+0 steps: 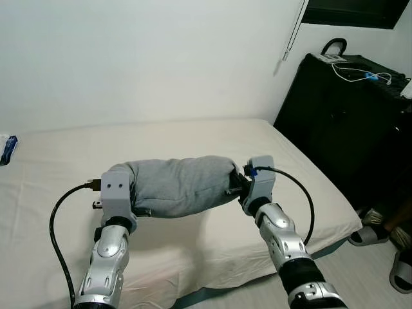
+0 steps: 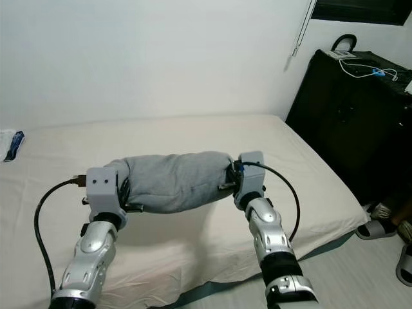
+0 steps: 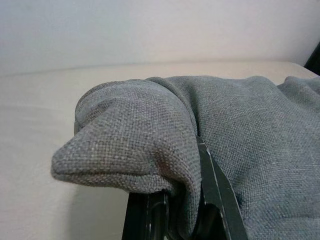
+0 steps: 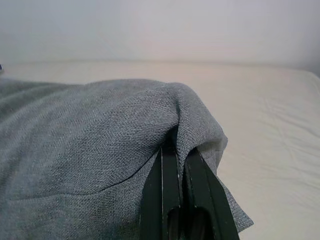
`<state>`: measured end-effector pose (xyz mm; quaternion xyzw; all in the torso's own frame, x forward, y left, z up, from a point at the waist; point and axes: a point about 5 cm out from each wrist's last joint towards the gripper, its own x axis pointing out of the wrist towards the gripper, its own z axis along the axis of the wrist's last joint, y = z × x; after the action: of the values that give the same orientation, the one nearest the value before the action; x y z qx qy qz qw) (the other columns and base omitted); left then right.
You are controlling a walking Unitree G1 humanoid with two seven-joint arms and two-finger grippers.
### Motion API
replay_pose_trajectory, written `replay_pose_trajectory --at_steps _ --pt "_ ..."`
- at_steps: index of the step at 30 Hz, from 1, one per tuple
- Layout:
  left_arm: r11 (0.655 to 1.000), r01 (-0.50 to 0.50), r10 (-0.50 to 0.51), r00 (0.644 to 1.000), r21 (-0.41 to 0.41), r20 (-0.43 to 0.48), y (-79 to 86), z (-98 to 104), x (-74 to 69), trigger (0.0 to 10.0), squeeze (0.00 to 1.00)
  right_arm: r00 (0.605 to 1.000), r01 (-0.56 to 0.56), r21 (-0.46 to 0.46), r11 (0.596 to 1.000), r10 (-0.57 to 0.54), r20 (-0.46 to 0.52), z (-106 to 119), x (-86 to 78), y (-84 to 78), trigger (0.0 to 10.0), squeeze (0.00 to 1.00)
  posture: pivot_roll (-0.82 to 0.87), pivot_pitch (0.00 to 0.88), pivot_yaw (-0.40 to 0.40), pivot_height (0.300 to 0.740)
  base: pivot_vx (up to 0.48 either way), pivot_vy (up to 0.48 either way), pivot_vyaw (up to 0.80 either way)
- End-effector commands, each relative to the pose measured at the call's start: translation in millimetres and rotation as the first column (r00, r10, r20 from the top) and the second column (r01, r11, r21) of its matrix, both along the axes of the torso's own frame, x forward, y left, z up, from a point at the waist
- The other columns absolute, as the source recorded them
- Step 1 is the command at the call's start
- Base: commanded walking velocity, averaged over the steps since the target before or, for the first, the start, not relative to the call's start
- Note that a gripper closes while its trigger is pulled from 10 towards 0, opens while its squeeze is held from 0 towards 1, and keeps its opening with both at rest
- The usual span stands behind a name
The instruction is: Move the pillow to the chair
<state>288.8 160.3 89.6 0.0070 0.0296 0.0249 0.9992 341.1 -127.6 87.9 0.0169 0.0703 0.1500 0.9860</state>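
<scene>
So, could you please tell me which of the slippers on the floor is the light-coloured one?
Neither one: the slipper nearest the bed's corner and the other slipper are the same grey.

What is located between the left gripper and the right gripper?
The grey pillow spans the whole stretch, one end pinched by the left gripper and the other by the right gripper; the eye views show it above the bed.

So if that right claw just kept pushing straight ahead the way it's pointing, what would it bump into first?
The right gripper is already shut on the grey pillow, so it would press deeper into that. Beyond lie the bed and, probably, the white wall.
</scene>
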Motion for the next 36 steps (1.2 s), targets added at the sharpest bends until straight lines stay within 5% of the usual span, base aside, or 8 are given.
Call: replay_pose_trajectory --at_steps 1,7,10,12,16,21,36 --pt "0.998 0.064 -0.064 0.998 0.009 0.017 -11.3 2.3 1.5 10.0 0.0 0.999 -0.037 -0.033 0.999 0.037 0.002 1.7 1.6 7.9 10.0 0.0 0.05 0.0 -0.147 0.74 0.0 0.0 0.0" --pt "0.998 0.054 -0.054 0.998 0.02 0.012 -8.0 -1.4 -2.3 10.0 0.0 0.999 -0.043 -0.054 0.998 0.041 -0.025 -4.4 -1.0 8.5 10.0 0.0 0.06 0.0 -0.147 0.74 0.0 0.0 0.0" --pt "0.995 0.088 -0.084 0.993 0.045 -0.085 -0.8 -19.0 -16.0 10.0 0.0 0.993 -0.078 -0.125 0.989 0.067 -0.094 -23.4 -12.5 5.1 10.0 0.0 0.06 0.0 -0.143 0.74 0.0 0.0 0.0" --pt "0.99 0.125 -0.119 0.988 0.061 -0.1 -5.3 -23.1 -19.5 10.0 0.0 0.989 -0.107 -0.083 0.991 0.098 -0.108 -26.2 -15.5 9.4 10.0 0.0 0.07 0.0 -0.146 0.74 0.0 0.0 0.0" --pt "0.989 0.143 -0.139 0.986 0.045 -0.087 -12.5 -21.8 -19.6 10.0 0.0 0.987 -0.137 -0.055 0.989 0.131 -0.096 -24.3 -16.3 17.7 10.0 0.0 0.06 0.0 -0.143 0.74 0.0 0.0 0.0" --pt "0.994 0.086 -0.093 0.99 -0.071 -0.108 -17.9 -19.0 -15.4 10.0 0.0 0.987 -0.15 -0.056 0.987 0.146 -0.074 -20.1 -14.0 26.1 10.0 0.0 0.07 0.0 -0.143 0.74 0.0 0.0 0.0" --pt "0.983 0.181 -0.183 0.982 -0.031 -0.051 -37.8 -8.5 -13.7 10.0 0.0 0.988 -0.149 -0.043 0.988 0.147 -0.05 -14.4 -12.7 28.6 10.0 0.0 0.07 0.0 -0.138 0.74 0.0 0.0 0.0"
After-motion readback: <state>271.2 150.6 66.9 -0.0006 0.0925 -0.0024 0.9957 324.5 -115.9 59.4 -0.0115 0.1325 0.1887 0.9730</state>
